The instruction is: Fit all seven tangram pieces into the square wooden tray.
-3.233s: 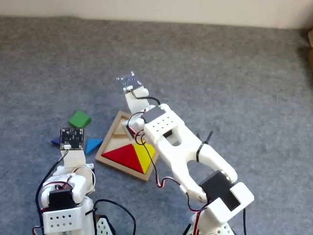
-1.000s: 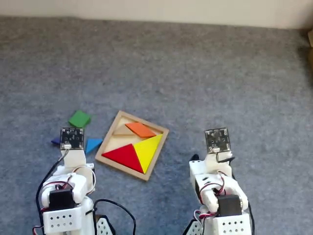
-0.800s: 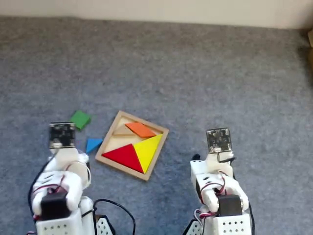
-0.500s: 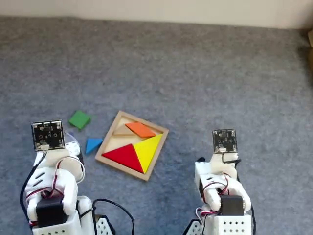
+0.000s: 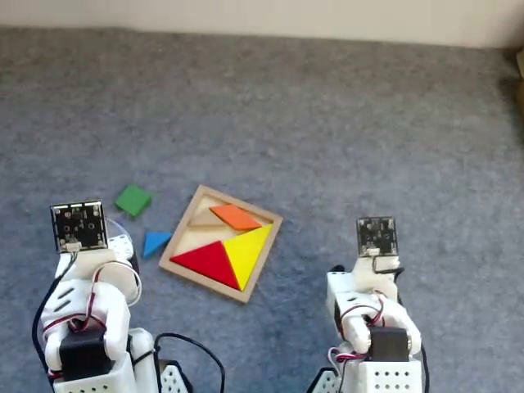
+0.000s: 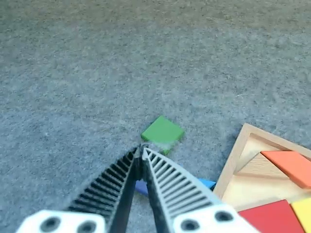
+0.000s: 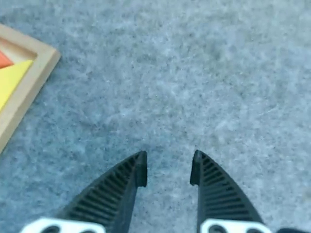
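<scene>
Nearest us, the left end effector (image 6: 141,155) hangs closed and empty, and the right end effector (image 7: 167,170) gapes partway, also empty. Beyond, the blue triangle (image 5: 155,242) and the farther green square (image 5: 133,199) lie left of the tray (image 6: 232,156). We judge them light, rigid and smooth-faced: pinch across opposite edges.

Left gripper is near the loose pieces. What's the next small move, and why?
Probably open the left gripper and lower it over the green square. Its fingers are shut, tips just short of that square, which lies on the carpet outside the tray, near the blue triangle. The right gripper sits open over bare carpet on the tray's other side.
</scene>
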